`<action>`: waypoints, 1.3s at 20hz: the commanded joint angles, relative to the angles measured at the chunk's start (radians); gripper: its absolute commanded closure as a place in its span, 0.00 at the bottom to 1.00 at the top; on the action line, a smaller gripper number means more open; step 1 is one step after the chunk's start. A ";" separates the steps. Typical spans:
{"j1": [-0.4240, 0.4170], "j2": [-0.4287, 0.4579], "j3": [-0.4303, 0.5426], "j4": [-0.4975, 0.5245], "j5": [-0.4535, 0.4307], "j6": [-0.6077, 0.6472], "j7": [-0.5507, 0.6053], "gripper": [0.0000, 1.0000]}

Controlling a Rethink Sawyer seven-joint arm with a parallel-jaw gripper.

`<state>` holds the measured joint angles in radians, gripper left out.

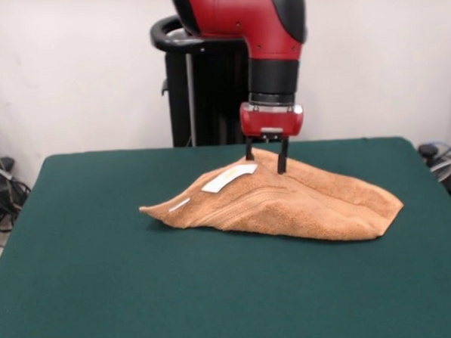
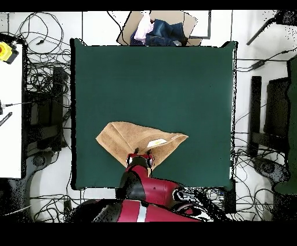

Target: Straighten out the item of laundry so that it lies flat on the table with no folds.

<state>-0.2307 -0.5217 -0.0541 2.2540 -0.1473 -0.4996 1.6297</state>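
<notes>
The orange-tan towel (image 1: 303,206) lies folded and bunched on the green table (image 1: 103,281), on the side near the robot. It rises to a peak at my gripper (image 1: 267,161), which stands over its far edge with one finger on each side of the raised ridge, not shut on it. A white label (image 1: 229,178) shows on the upper fold, left of the gripper in the front view. In the overhead view the towel (image 2: 125,139) is a rough triangle near the table's (image 2: 151,81) bottom edge, and the gripper (image 2: 141,155) sits at its lower edge.
The black pedestal (image 1: 198,87) stands behind the table. In the overhead view a cardboard box of clothes (image 2: 159,29) sits past the far edge, a white bench with a yellow object (image 2: 6,51) is at the left, and cables lie on the floor around.
</notes>
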 commanded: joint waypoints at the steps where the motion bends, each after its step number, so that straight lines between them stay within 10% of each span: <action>1: 0.017 -0.036 0.005 -0.113 0.024 -0.035 0.169 0.00; 26: 0.045 0.043 -0.031 -0.206 0.045 -0.215 0.163 0.00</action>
<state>-0.2206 -0.5195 -0.0804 2.1393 -0.1477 -0.6729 1.6297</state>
